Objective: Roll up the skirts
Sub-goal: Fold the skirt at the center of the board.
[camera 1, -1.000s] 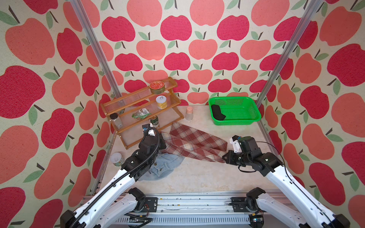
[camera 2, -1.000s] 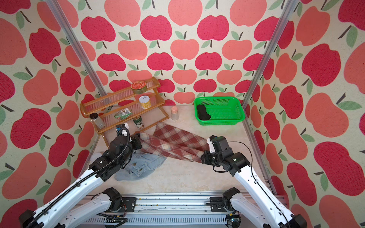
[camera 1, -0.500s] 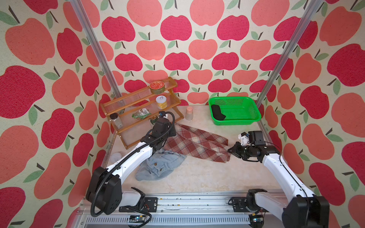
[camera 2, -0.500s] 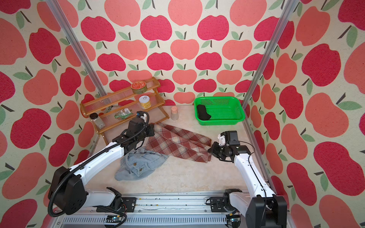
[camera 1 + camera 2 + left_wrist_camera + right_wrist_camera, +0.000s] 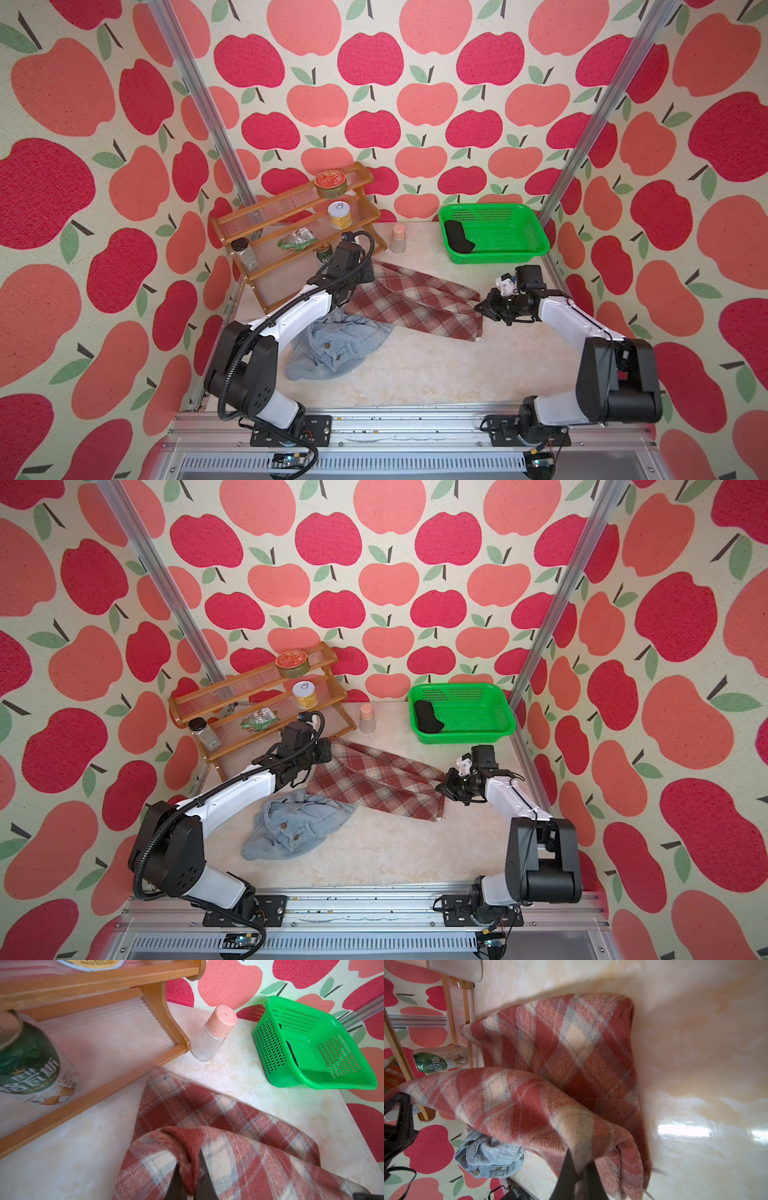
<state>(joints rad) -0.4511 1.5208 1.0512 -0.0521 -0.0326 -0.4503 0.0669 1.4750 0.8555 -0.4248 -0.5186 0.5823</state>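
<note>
Currently rolling the plaid skirt (image 5: 415,303), mid-way across the table (image 5: 436,374); left gripper (image 5: 190,1167) and right gripper (image 5: 579,1159) each clamp a lifted end of its edge; denim skirt (image 5: 336,349) lies crumpled just beside it, black skirt (image 5: 457,237) sits in the basket (image 5: 540,245); next likely needs both ends carried over evenly

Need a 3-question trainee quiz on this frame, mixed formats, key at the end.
1. True or false: the left gripper and the right gripper are each shut on the plaid skirt.
2. Fill in: the denim skirt lies crumpled on the robot's ___ side.
3. Which skirt is in the green basket? A) denim B) black C) plaid

Key: 1 true; 2 left; 3 B, the black skirt.
</note>
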